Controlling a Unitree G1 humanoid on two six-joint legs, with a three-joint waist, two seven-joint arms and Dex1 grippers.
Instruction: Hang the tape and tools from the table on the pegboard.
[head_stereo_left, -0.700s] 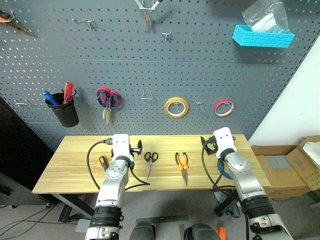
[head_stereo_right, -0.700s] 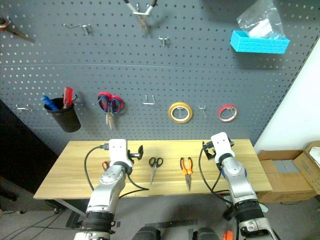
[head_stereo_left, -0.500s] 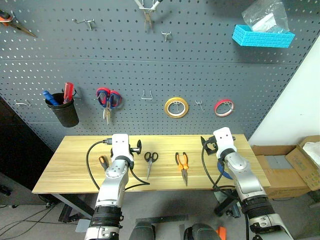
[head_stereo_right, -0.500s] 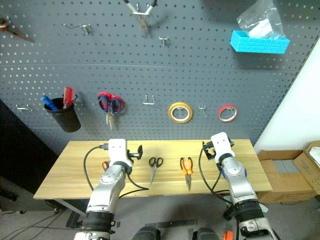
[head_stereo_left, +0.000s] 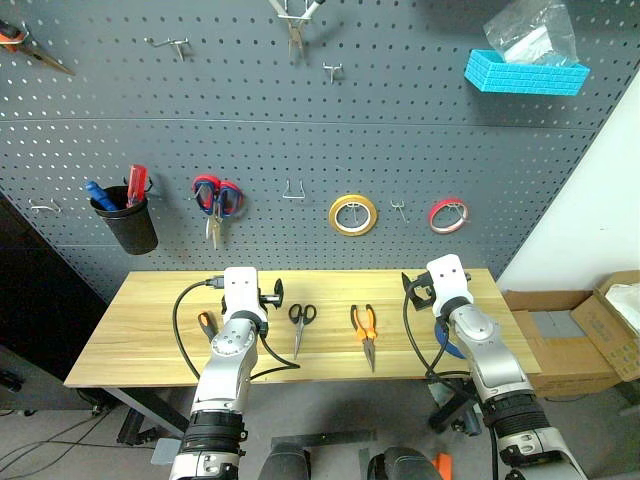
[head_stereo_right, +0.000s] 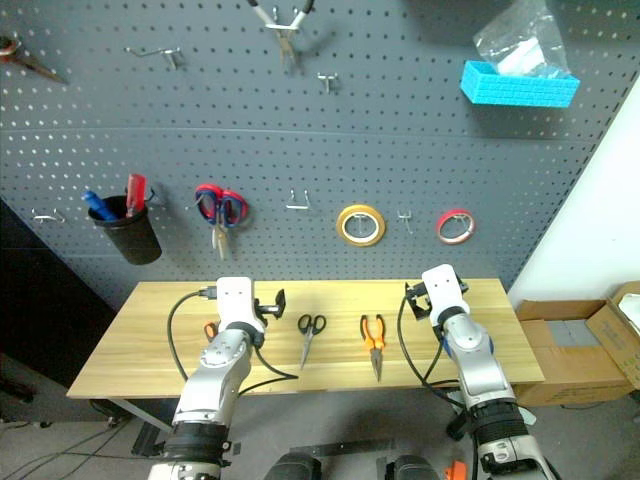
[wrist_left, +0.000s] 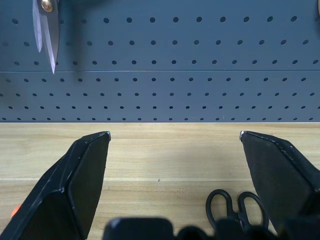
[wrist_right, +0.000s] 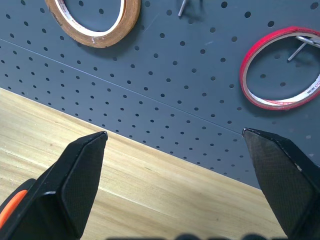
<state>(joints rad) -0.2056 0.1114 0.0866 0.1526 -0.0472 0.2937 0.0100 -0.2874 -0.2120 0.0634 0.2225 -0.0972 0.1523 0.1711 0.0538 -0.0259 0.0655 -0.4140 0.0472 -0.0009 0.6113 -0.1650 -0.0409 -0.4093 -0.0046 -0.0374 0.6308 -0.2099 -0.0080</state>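
Straight ahead of the left tool, above it, red-and-blue-handled scissors (head_stereo_left: 217, 200) hang on a hook, blades down. Further out to that tool's left hangs a black plastic cup (head_stereo_left: 132, 222) holding a blue pen and a red-handled item. Ahead of the right tool, a yellow roll of tape (head_stereo_left: 353, 214) hangs up and to its left, a red roll of tape (head_stereo_left: 448, 214) just above it. High above the right tool sits a turquoise plastic basket (head_stereo_left: 526, 74) with a clear bag inside. Open cardboard boxes (head_stereo_left: 585, 335) lie on the floor, out to the right tool's right.
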